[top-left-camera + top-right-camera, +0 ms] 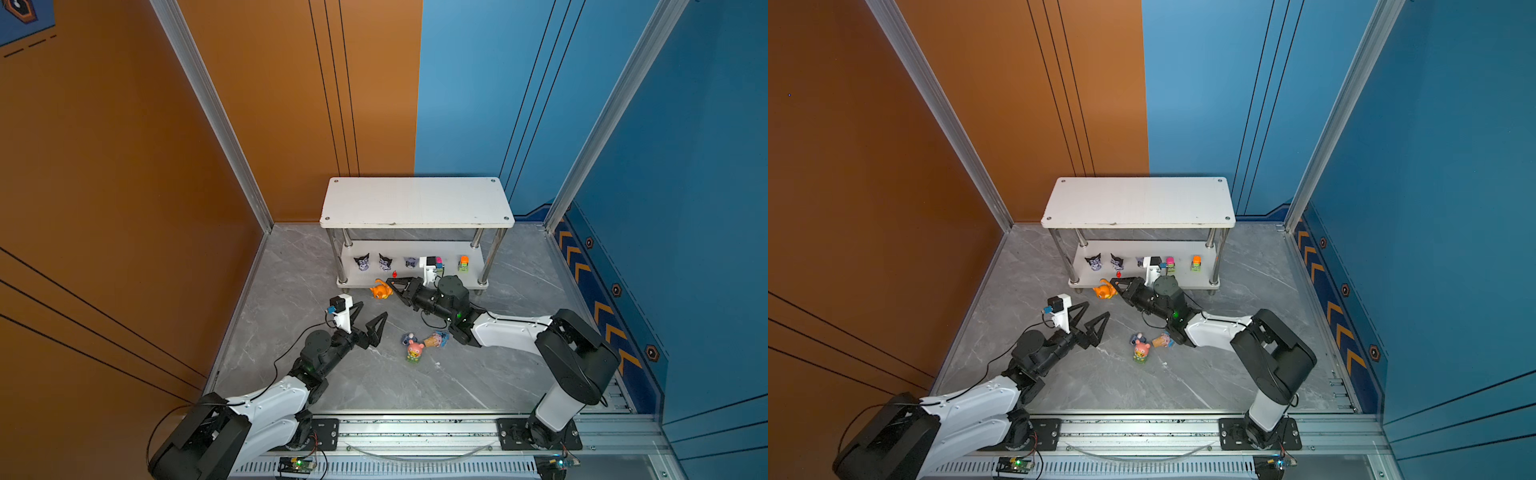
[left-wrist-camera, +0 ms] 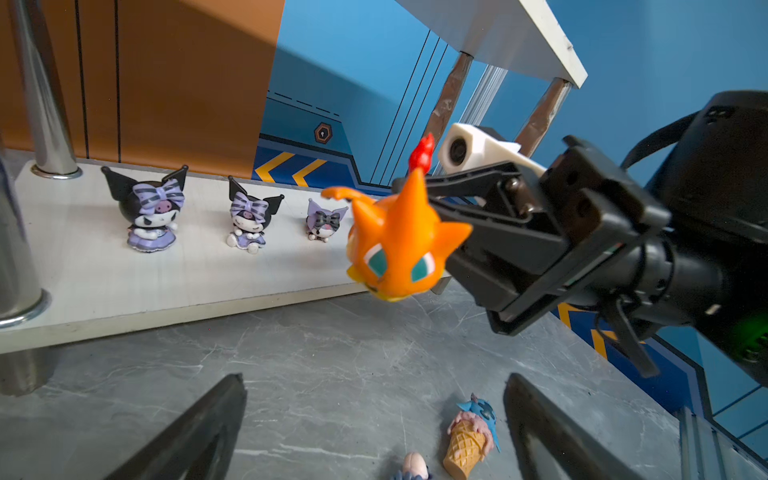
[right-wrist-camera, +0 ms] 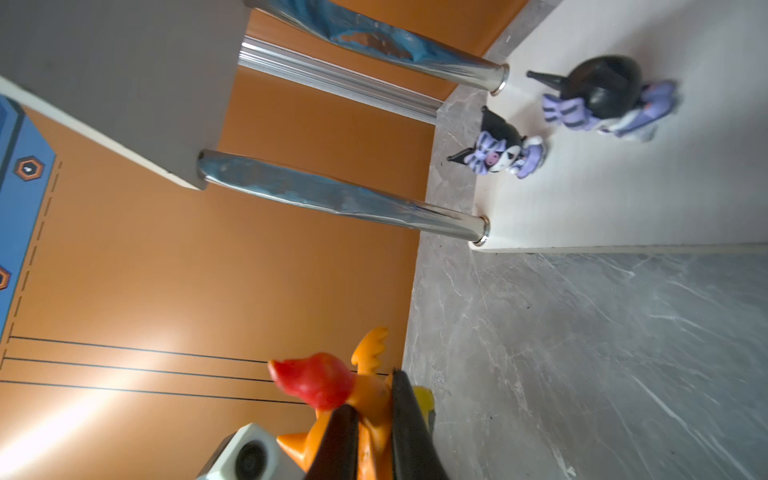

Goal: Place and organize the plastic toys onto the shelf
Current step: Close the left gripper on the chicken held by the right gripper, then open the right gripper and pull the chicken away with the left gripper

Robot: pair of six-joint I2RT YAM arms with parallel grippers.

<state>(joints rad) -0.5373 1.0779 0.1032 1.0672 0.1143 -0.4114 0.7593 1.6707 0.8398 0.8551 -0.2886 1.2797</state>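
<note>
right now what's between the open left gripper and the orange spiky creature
Only bare grey floor: the left gripper stands apart from the orange spiky creature, which the right gripper holds. The left wrist view shows it.

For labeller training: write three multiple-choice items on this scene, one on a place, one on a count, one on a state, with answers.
1. Where is the orange spiky creature?
A. on the top board
B. between the right gripper's fingers
C. on the floor

2. How many eared figures stand on the shelf's lower board?
A. one
B. three
C. five

3. The left gripper is:
A. open, empty
B. shut on a toy
C. hidden

Answers: B, the fingers close on it; B, three stand in a row; A, its fingers spread around nothing.
</note>
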